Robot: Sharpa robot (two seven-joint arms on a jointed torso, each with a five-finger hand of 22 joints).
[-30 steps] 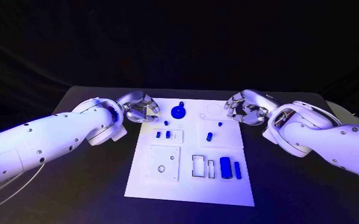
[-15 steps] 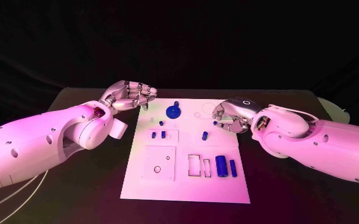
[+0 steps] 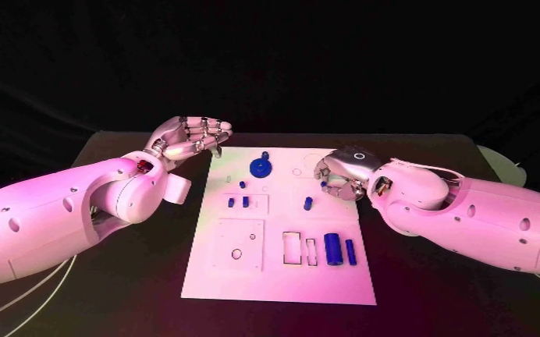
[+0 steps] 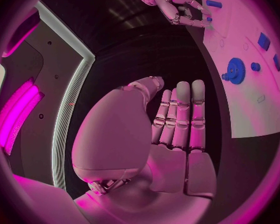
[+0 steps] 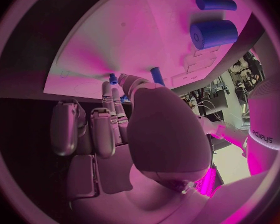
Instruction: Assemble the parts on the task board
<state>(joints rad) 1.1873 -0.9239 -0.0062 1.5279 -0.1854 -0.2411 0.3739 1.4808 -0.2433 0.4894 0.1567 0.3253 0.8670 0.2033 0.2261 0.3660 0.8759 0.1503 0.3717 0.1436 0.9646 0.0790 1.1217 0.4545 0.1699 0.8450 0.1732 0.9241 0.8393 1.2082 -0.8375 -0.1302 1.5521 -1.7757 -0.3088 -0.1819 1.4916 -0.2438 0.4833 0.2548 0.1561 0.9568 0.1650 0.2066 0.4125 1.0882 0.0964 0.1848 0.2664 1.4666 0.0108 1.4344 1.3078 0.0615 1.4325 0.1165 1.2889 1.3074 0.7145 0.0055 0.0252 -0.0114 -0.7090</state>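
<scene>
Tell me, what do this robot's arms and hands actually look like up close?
Both arms are thick, smooth white shells with rounded joints dotted with small dark screws. A thin pale cable trails beneath the left arm. The left hand and right hand are silvery metal with segmented fingers. The right hand carries a small ring mark by the wrist and the robot's body carries "sharpa" lettering.

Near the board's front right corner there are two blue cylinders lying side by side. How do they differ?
The thick cylinder is clearly fatter than the thin cylinder. The thick cylinder lies nearer the board's middle, next to a rectangular slot; the thin cylinder lies nearer the task board's right edge. Both are blue, lie flat and roughly parallel, and neither hand touches them.
</scene>
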